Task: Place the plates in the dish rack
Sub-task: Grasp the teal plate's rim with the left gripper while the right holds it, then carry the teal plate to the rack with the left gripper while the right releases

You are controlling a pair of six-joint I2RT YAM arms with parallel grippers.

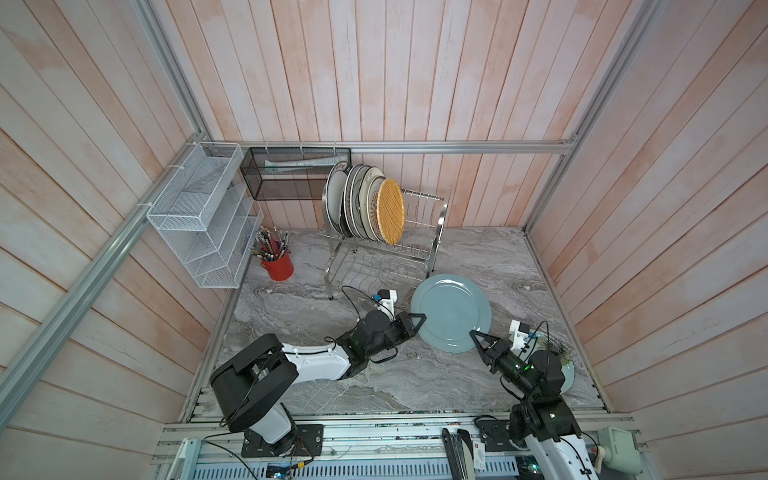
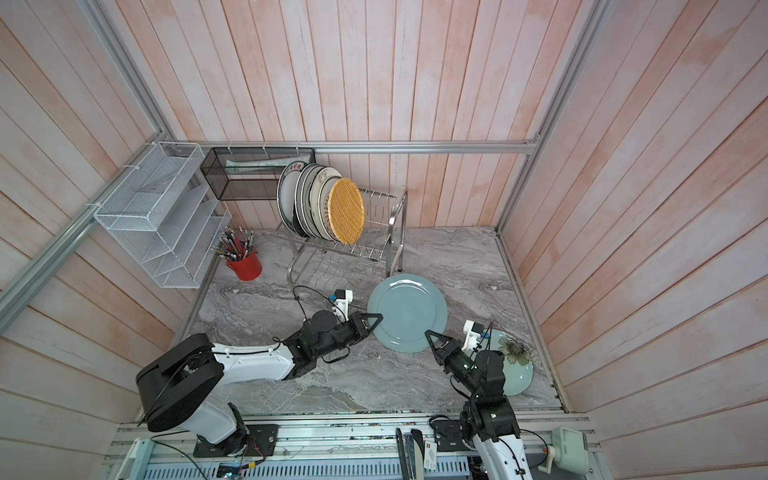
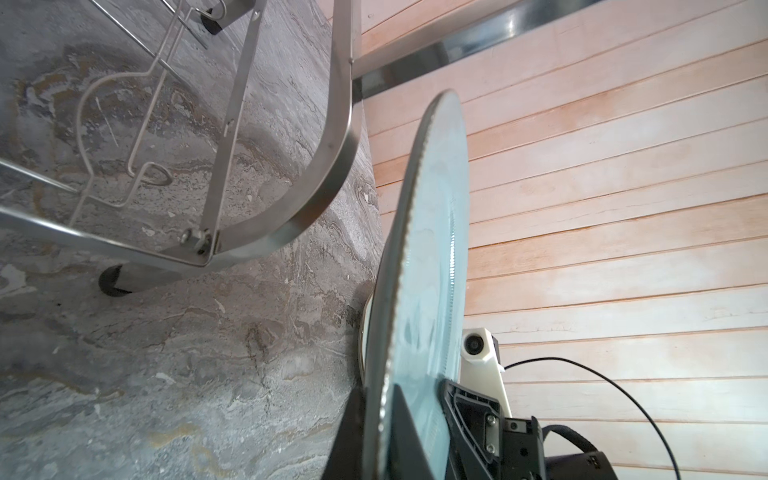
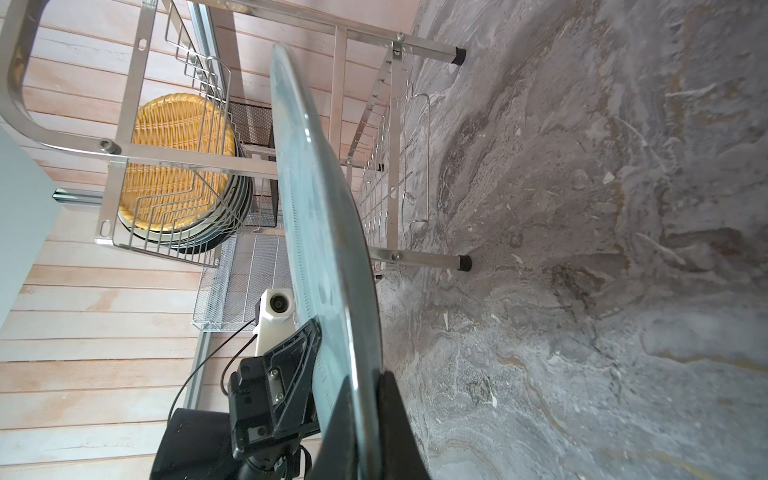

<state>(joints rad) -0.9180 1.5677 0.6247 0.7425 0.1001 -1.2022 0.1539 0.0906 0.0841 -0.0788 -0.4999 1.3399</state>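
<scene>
A grey-blue plate (image 1: 451, 313) (image 2: 407, 313) hangs tilted above the marble counter, in front of the dish rack (image 1: 436, 216) (image 2: 392, 224). My left gripper (image 1: 419, 322) (image 3: 380, 419) is shut on its left rim. At the near right rim my right gripper (image 1: 476, 334) (image 4: 370, 411) has a finger lying against each face. Several plates (image 1: 353, 199) stand on the rack's upper tier, with the yellow woven one (image 1: 390, 210) (image 4: 174, 162) at the front. Another pale teal plate (image 2: 515, 365) with a flower lies flat under the right arm.
A red cup of utensils (image 1: 277, 262) stands left of the rack. On the left wall hangs a white mesh organiser (image 1: 203, 216), and a black mesh basket (image 1: 291, 174) is behind the rack. Upright prongs (image 1: 419, 208) right of the woven plate hold nothing.
</scene>
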